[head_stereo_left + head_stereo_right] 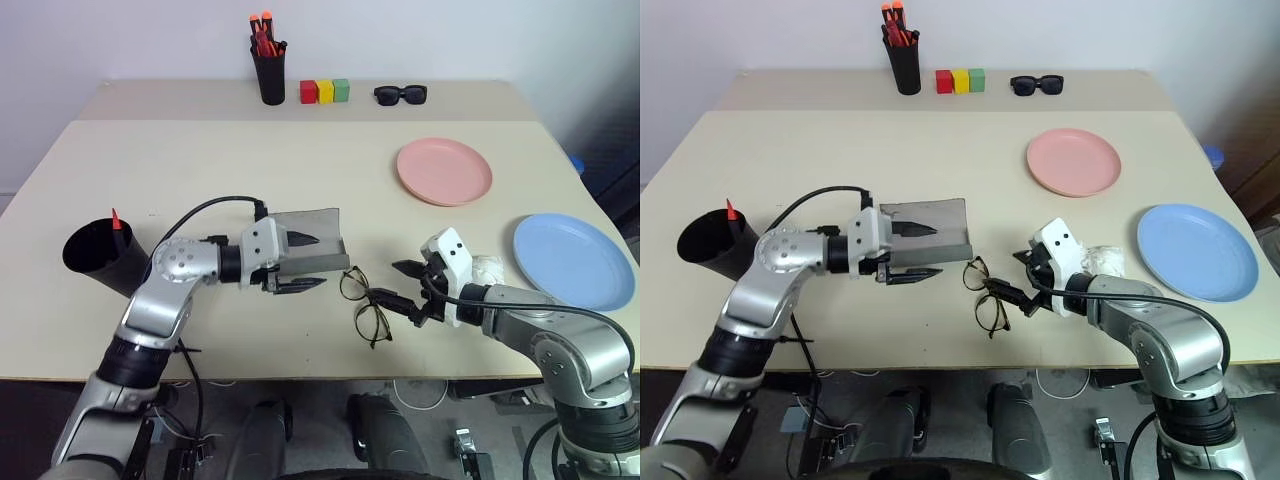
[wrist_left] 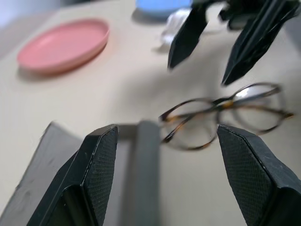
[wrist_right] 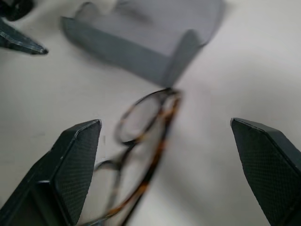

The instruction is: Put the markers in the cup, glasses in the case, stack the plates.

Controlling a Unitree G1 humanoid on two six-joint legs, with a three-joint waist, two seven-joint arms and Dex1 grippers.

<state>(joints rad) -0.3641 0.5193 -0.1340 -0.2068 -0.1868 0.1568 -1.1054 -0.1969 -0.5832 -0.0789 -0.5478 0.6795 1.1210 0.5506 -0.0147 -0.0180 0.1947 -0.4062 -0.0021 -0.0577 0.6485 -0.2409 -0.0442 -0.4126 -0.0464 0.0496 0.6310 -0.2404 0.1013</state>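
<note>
My left gripper (image 1: 312,262) is over the grey case (image 1: 318,243), and its two black fingers are apart with nothing between them. The case lies open on the table (image 1: 200,170), its lid flat behind it. My right gripper (image 1: 402,286) has its fingers spread wide too, and they hold nothing. One finger tip is just beside the glasses (image 1: 364,304).

The glasses lie on the table between my two grippers, right next to the near corner of the case. They have thin dark rims and round clear lenses.

The black cup (image 1: 100,257) stands upright at the table's left edge, with its mouth facing up. The red tip of a marker (image 1: 115,219) pokes out of it. Other red markers stand in the black pen holder at the back of the table.

The pink plate (image 1: 444,171) sits far over on the right side. The blue plate (image 1: 573,260) sits nearer me by the right edge, well apart from the pink one. A crumpled white thing (image 1: 488,268) lies just beside the blue plate.

I cannot see any words or labels on any of these things.
</note>
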